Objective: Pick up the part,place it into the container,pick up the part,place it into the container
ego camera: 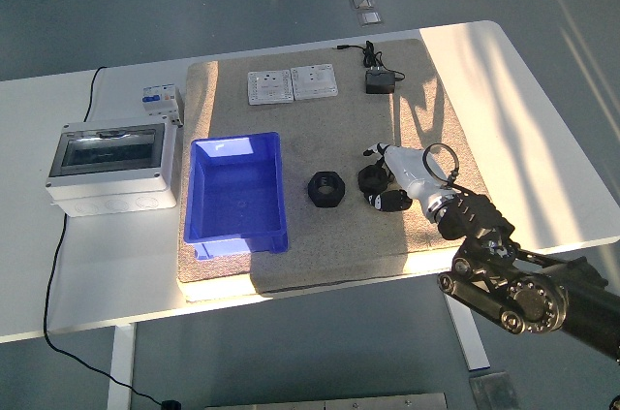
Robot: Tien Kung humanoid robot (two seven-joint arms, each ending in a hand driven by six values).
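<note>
Right hand (pixel 407 173) reaching, fingers (pixel 380 151) touching part (pixel 373 179)

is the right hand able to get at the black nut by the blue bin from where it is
Probably yes. The right hand sits just right of the black nut, over a second black part; the mat between them is bare.

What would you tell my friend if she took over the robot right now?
Right robot hand: over the mat, fingers at the black part on the right; whether it grips yet is unclear.
Left robot hand: out of view.
The other black part, a nut, lies on the mat beside the blue bin.
Done: nothing, the bin is empty.
Left: both parts go into the bin.
</note>
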